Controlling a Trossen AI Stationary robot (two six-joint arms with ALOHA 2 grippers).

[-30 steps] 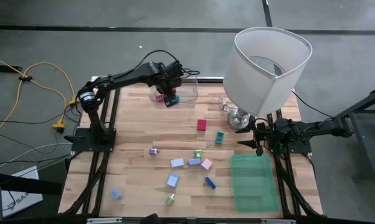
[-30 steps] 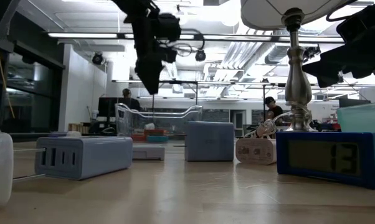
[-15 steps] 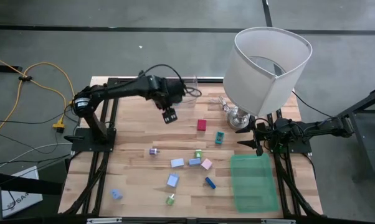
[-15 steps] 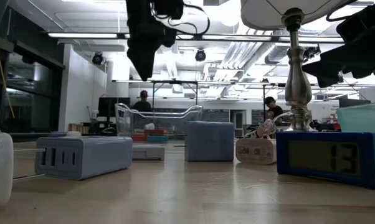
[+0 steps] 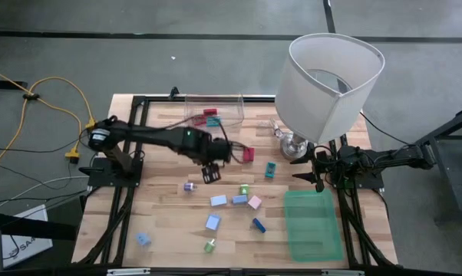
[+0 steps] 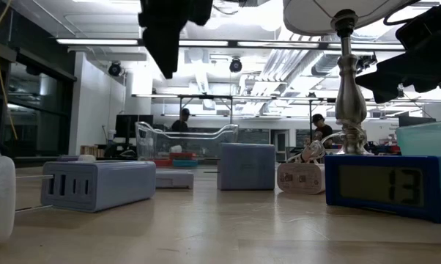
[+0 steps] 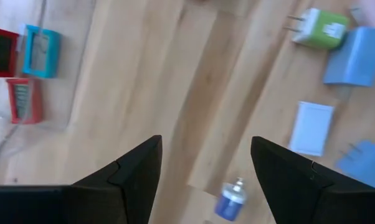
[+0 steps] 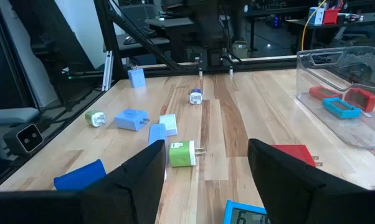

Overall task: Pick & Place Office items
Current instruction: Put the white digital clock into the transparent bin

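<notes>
Several small office items lie on the wooden table: a red block (image 5: 249, 154), a teal one (image 5: 270, 169), a tiny purple piece (image 5: 189, 186), a green plug (image 5: 244, 189), and blue and pink pieces (image 5: 239, 200) nearer the front. My left gripper (image 5: 209, 174) hangs open above the table's middle, pointing steeply down and holding nothing. The purple piece (image 7: 230, 199) lies on the wood just below its fingers. My right gripper (image 5: 317, 170) waits open at the right, beside the lamp base, also with nothing between its fingers (image 8: 203, 171).
A clear bin (image 5: 213, 113) at the far edge holds red and teal pieces (image 7: 22, 56). A green bin (image 5: 311, 224) stands at the near right. A big white lamp (image 5: 331, 84) stands at the far right. Bare wood lies to the left of the pieces.
My left gripper has swung from above the clear bin toward the table's near edge and now hangs over the table's middle. It has stayed open with nothing in it. The red and teal pieces stay in the bin.
</notes>
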